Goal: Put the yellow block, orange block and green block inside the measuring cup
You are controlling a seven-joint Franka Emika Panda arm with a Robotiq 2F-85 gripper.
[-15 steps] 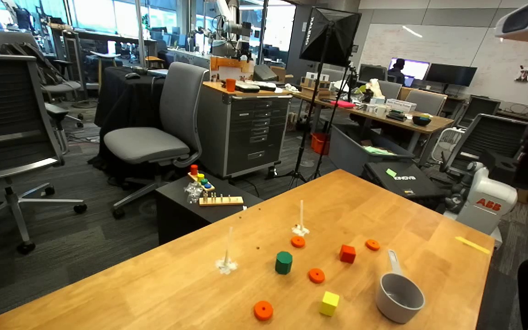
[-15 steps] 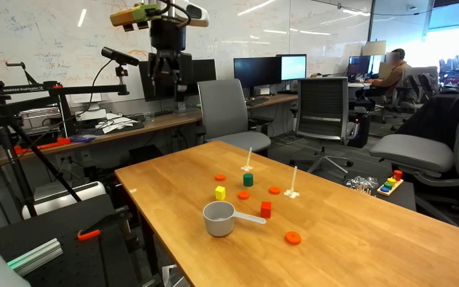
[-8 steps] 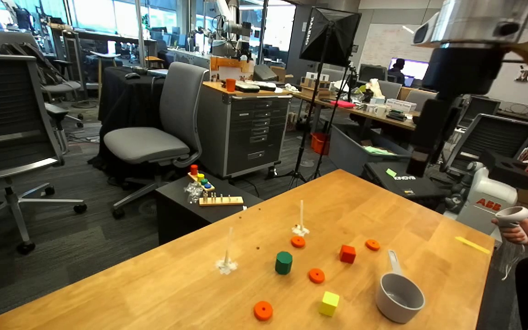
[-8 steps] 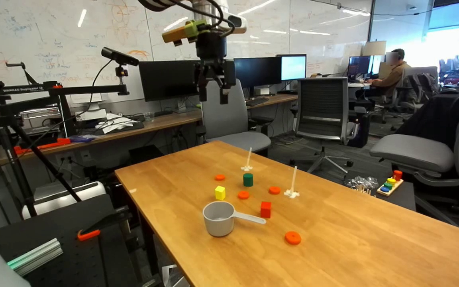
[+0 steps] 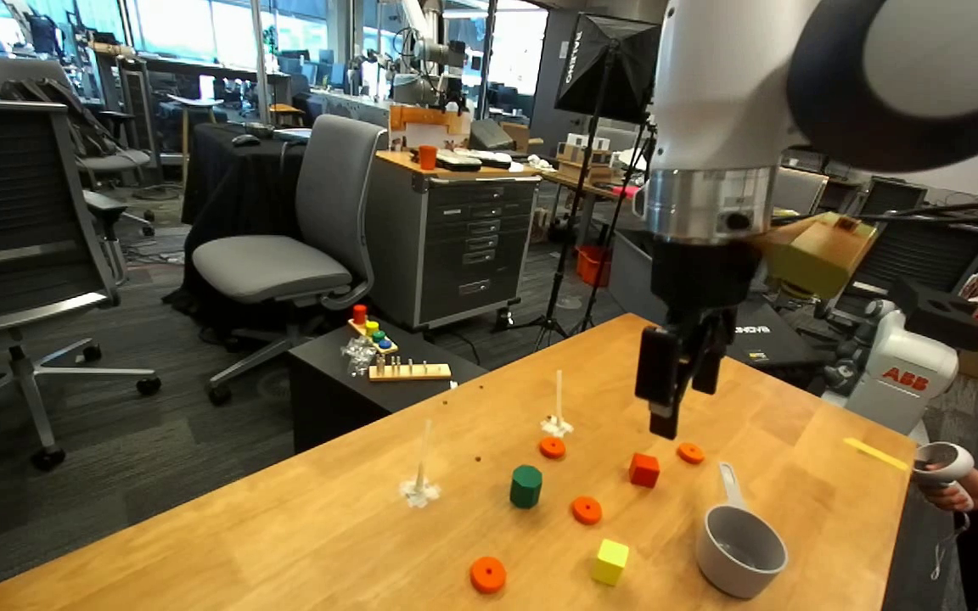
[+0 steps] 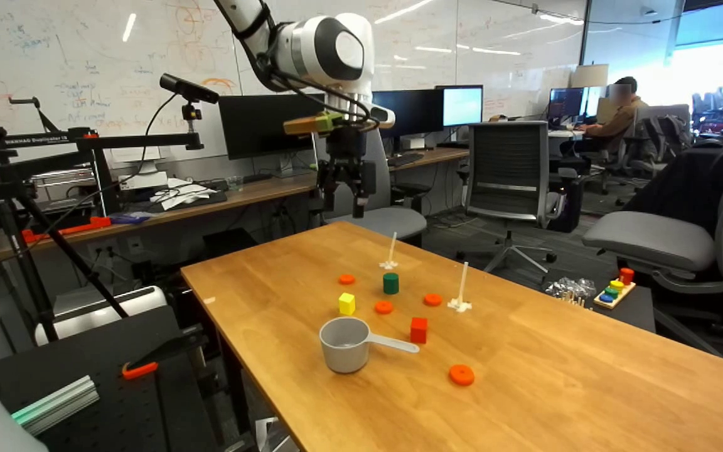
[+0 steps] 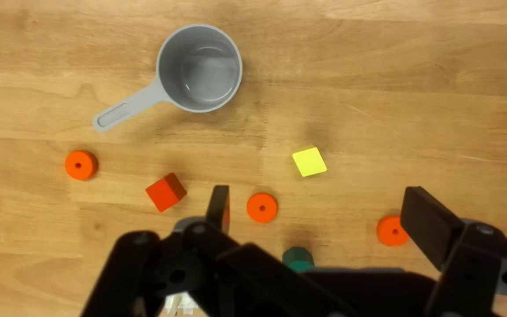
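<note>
Empty gripper (image 7: 322, 215) spread wide over the counter (image 6: 556, 376)

Four orange discs (image 7: 262, 207) lie about the cup (image 6: 345, 353) on the counter: one near the tip of the cup's handle, the rest farther from the cup, in among the blocks. Two white pegs (image 5: 559, 397) stand upright, well apart from the cup and beyond the green block (image 6: 390, 283) as seen from it. A strip of yellow tape (image 5: 875, 454) lies near the counter's edge, apart from the cup. All three blocks are outside the cup: the yellow block (image 7: 310, 162) near the bowl, the orange block (image 7: 163, 193) near the handle, the green block farther from the cup than either.

The gripper's fingers (image 7: 427, 220) are set far apart and hold nothing; in both exterior views it hangs above the counter, well apart from the cup. One finger overlaps a disc in the wrist view, though the two look separate, so far as that angle allows one to judge.
</note>
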